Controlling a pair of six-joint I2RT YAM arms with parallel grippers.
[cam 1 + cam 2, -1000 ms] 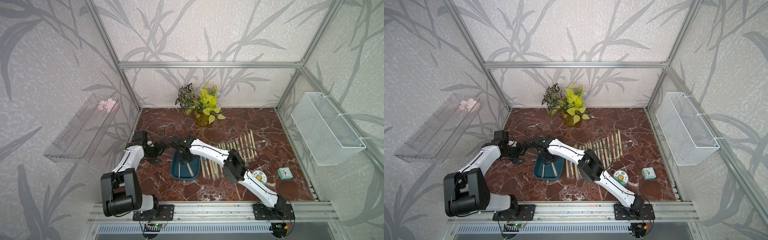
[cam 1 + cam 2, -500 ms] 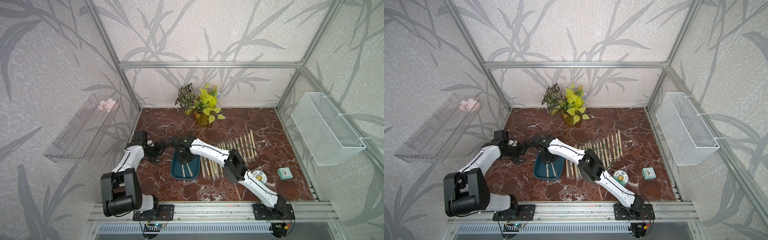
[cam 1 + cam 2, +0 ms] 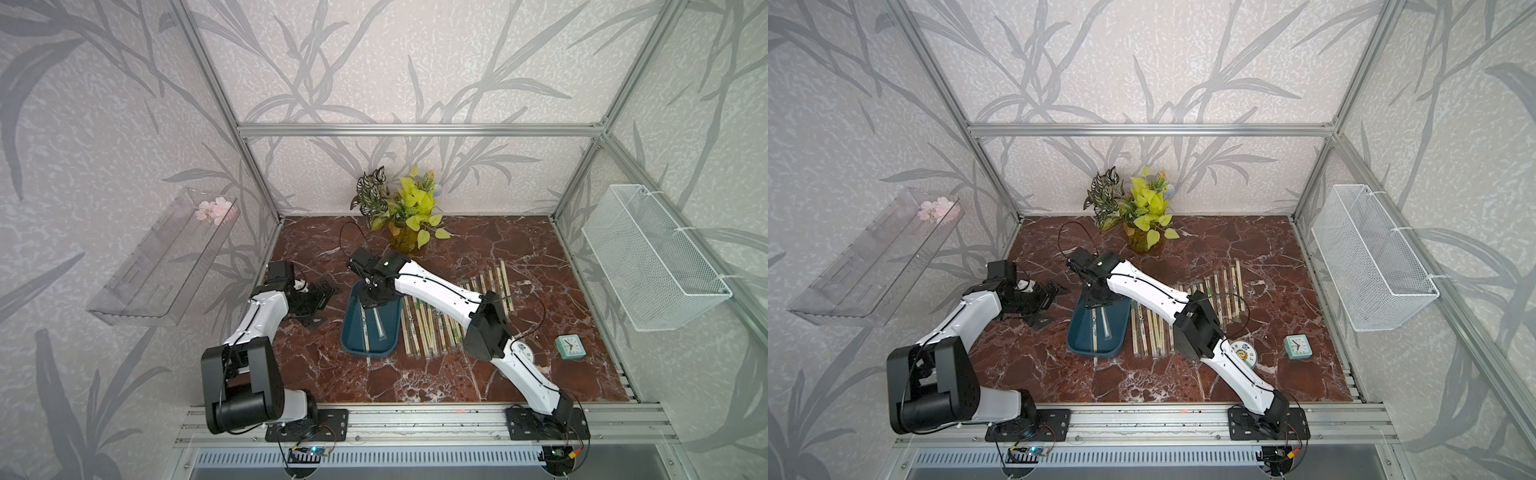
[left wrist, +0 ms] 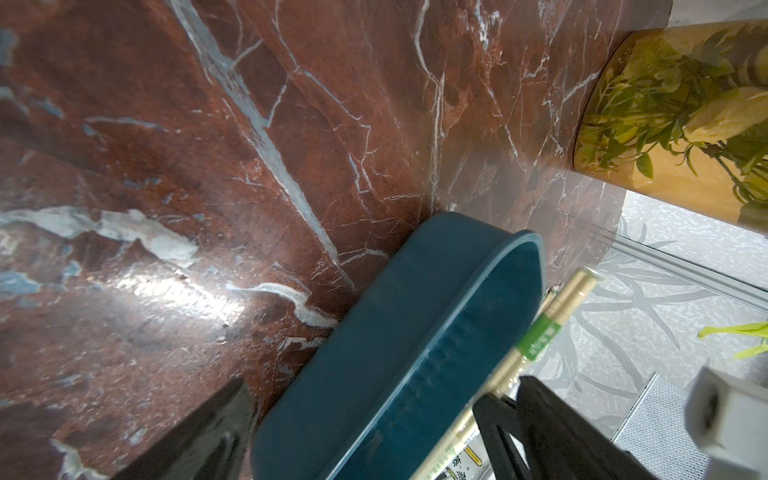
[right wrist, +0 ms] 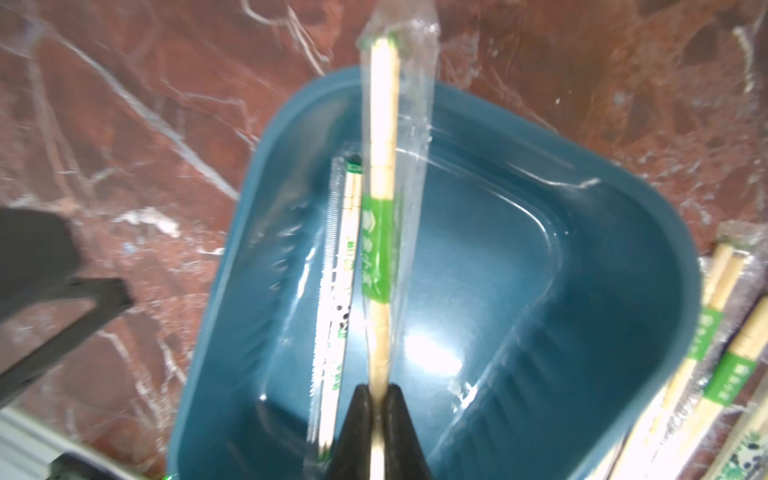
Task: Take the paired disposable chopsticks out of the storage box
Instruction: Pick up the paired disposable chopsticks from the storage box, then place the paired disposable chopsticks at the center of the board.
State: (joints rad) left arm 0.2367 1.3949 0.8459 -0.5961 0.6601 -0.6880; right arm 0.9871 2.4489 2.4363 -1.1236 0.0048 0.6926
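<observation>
The storage box (image 3: 353, 332) (image 3: 1080, 332) is a shallow teal tray on the marble, also seen in the wrist views (image 4: 374, 374) (image 5: 540, 332). My right gripper (image 3: 370, 305) (image 3: 1098, 305) (image 5: 377, 399) is raised above its far end, shut on one sleeved pair of chopsticks (image 5: 382, 166) (image 3: 379, 324) (image 4: 540, 336). That pair's free end stands above the rim. A second pair (image 5: 338, 291) (image 3: 365, 328) lies flat in the box. My left gripper (image 3: 322, 305) (image 3: 1050, 305) (image 4: 382, 432) hangs open just left of the box, holding nothing.
Several sleeved chopstick pairs (image 3: 449, 316) (image 3: 1183, 316) lie in a row right of the box, partly under my right arm. A potted plant (image 3: 403, 224) stands behind. A small clock (image 3: 570, 347) and a round object (image 3: 525, 353) sit front right. A wire basket (image 3: 648, 266) and a clear shelf (image 3: 162, 257) hang on the side walls.
The right gripper has risen above the box's far end, closed on the pair, which now shows more plainly above the box. The left arm has not moved.
</observation>
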